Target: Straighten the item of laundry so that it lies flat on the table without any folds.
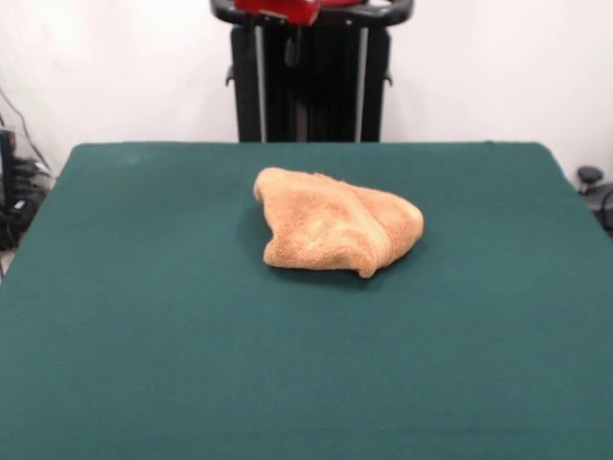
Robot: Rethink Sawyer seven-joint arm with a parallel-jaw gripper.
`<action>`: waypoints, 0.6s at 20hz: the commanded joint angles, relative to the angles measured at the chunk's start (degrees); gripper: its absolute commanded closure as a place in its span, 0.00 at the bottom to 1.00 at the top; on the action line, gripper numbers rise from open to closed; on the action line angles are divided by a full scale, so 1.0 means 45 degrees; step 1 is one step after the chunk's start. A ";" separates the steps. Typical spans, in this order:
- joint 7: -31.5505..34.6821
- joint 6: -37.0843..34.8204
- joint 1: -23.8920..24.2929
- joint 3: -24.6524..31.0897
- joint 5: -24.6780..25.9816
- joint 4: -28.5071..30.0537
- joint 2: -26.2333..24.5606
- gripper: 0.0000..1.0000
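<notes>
**Towel bunched, not flat**

The towel (335,223) lies crumpled in a folded heap on the green table (144,335), a little beyond centre toward the pedestal (308,81). The claw shows only dimly against the black pedestal, so its state cannot be told.

What I can't make out from the front camera

My arm (278,10) is cut off by the top edge, leaving only the gripper's red lower part and its fingers, dim against the black pedestal (308,81). The towel (335,232) is bunched over itself, hiding its underside, inner folds and hems from me. The table (144,335) runs past the bottom and both lower sides. Dark gear at the left (14,196) and right (596,192) edges is clipped beyond recognition.
</notes>
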State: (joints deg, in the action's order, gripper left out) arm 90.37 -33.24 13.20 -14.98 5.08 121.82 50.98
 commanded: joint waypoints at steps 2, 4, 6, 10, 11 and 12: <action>0.1984 0.3596 0.0402 0.1019 0.0672 0.1571 -0.1978 0.00; 0.2225 0.4667 0.0487 0.1171 0.0696 0.1372 -0.2904 0.00; 0.2458 0.5742 0.0468 0.1224 0.0764 0.1009 -0.4001 0.00; 0.2927 0.7900 0.0154 0.1153 0.0618 0.0213 -0.5902 0.00; 0.2977 0.7944 0.0108 0.1209 0.0363 0.0091 -0.6170 0.00; 0.2988 0.8036 -0.0103 0.1142 0.0200 -0.0086 -0.6294 0.00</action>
State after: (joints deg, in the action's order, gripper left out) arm 90.37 -3.38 15.16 -14.81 7.02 123.50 34.38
